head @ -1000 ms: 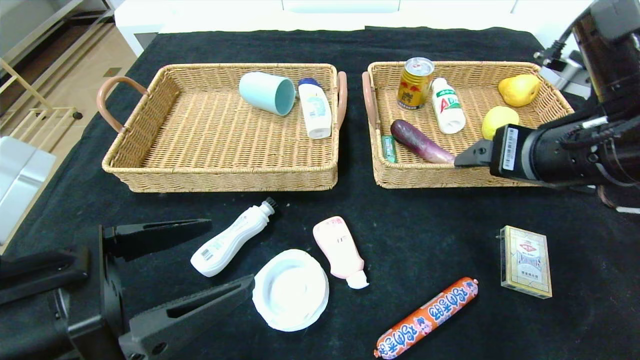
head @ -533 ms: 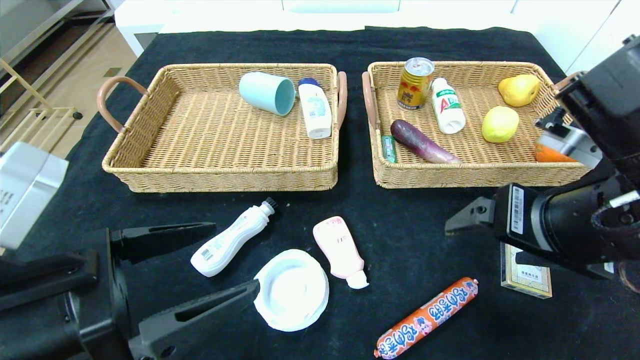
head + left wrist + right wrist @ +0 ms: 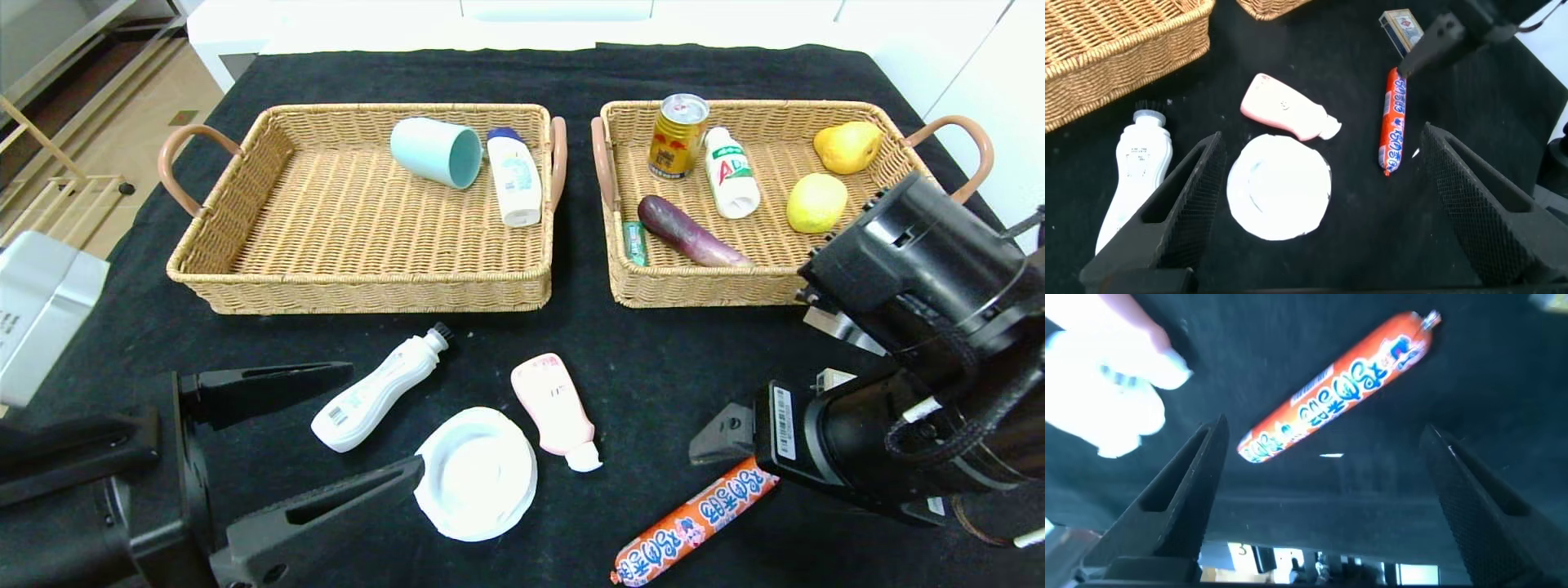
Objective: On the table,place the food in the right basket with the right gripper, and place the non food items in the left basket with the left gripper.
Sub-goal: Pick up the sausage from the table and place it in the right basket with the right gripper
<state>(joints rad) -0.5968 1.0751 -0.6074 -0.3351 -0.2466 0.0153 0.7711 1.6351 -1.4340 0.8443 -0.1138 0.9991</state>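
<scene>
Sausage (image 3: 694,523) lies loose near the table's front edge w/ the right gripper (image 3: 1323,482) hovering over it, jaws wide apart. Left gripper (image 3: 1319,204) at the front-left, also spread, above the white lid (image 3: 475,473). Baskets (image 3: 367,204) sit toward the back edge.

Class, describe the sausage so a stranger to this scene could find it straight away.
Start at the right basket and come down onto the black table near its front edge. There, under the open right gripper, lies the sausage: a long orange tube with blue print, unlike the pink bottle beside it.
</scene>
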